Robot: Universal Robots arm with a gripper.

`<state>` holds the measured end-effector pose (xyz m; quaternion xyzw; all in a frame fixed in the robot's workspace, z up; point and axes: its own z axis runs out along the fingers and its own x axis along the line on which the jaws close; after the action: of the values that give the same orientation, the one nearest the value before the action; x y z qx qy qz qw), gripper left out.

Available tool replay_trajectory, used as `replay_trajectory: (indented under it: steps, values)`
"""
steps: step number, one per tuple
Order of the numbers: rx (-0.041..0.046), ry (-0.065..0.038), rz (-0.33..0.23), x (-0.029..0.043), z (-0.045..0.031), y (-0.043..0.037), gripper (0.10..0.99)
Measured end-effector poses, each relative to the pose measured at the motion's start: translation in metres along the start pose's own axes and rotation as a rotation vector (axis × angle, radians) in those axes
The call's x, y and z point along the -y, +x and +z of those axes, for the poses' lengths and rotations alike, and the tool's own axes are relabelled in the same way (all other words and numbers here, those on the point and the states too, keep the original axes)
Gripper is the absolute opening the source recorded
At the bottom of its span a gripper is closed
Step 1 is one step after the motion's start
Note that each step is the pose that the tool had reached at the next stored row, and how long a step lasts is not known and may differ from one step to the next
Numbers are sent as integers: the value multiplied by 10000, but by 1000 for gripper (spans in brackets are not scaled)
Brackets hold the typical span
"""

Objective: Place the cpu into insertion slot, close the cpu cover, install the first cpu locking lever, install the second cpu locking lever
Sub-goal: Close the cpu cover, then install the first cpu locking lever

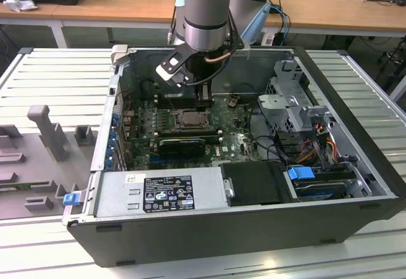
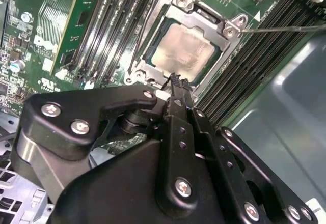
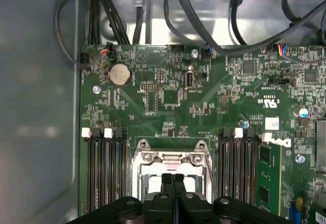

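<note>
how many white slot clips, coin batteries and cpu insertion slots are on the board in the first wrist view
white slot clips: 4
coin battery: 1
insertion slot: 1
total: 6

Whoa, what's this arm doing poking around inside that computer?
A robot arm is reaching into an open computer case, working at the processor socket. The cpu already sits in the insertion slot, and the cpu cover lies closed around it. The gripper, fingers shut and holding nothing, is right at the socket's edge. A thin metal lever sticks out beside the socket.
</note>
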<state>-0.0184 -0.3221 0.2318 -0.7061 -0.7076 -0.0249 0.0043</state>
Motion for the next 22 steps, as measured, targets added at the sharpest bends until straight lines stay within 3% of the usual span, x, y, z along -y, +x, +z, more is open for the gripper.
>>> replay_trajectory:
  steps: [10, 13, 16, 17, 19, 22]
  values:
    - [4, 2, -1, 56, -12, -1, 106]
    - [1, 0, 0, 53, -86, 3, 106]
    - [2, 1, 0, 48, -256, 10, 106]
    - [-1, 3, -64, 47, -285, 12, 106]
    - [-28, 45, -1047, 47, -285, 11, 106]
    - [-37, 79, -1362, 49, -276, 11, 106]
